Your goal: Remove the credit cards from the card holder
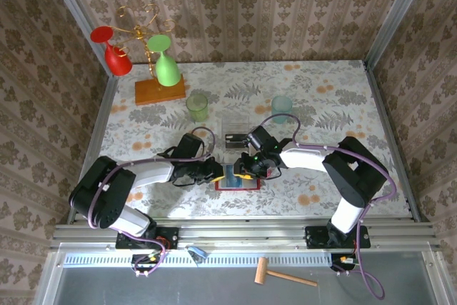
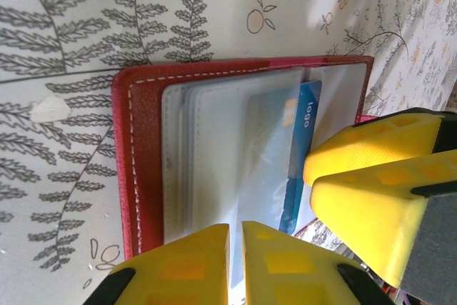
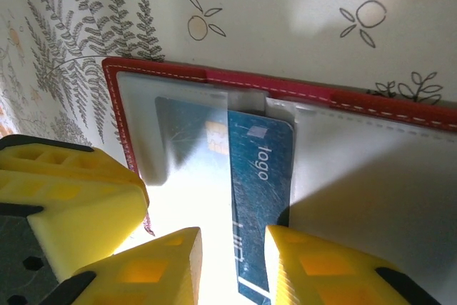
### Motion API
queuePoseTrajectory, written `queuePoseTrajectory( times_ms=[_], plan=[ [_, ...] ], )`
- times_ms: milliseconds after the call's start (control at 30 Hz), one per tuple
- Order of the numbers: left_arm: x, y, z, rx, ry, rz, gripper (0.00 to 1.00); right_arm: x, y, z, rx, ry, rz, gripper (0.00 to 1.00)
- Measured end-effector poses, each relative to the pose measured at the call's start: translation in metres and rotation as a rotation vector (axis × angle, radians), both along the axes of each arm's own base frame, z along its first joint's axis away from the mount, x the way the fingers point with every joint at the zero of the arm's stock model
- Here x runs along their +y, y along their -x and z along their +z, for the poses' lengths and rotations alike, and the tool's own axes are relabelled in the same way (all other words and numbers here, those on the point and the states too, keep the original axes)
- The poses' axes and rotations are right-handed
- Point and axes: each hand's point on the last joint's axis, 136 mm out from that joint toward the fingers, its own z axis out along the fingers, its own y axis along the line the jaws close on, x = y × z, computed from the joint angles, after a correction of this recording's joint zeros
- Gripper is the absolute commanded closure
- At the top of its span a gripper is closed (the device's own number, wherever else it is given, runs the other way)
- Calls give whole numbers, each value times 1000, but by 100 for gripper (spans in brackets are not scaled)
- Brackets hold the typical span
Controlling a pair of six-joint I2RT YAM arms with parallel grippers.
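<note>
Card holder (image 3: 164, 69) lies open on the bench (image 3: 285, 5); left fingers (image 2: 189, 262) closed at its edge, right fingers (image 3: 164, 269) astride the protruding blue card (image 3: 260, 176), grip unclear: pin the holder, draw straight along the pocket

Card holder (image 1: 238, 182): red, leather-like, pale stitching along the border. Lies opened flat on the surface, near its front edge, about midway across. Inside faces up: stacked grey-clear plastic pockets on both halves (image 2: 207, 169).

Blue credit card (image 3: 260, 191): dark blue, white "logo" lettering along its length, scuffed face. Lies flat at the fold between the two pocket stacks, partly out. One long strip is bare; the rest sits under a clear pocket, a yellowish chip showing through. Cannot tell whether the other pockets hold cards.
</note>
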Motion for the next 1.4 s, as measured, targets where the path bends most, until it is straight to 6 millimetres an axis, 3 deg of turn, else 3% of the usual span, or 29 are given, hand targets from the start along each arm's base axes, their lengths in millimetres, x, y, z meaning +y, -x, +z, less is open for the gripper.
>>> queuePoseTrajectory(
  times_ms=[333,933,1400],
  plan=[
    [-16,-5,18,-38,3,-46,91,2,-3,13,-29,-25,-1,71],
    [-9,2,-9,13,-82,-54,95,-12,-3,3,-15,-16,-33,72],
    [-9,2,-10,10,-85,-63,95,-9,-5,4,-23,-48,-28,73]
  ],
)
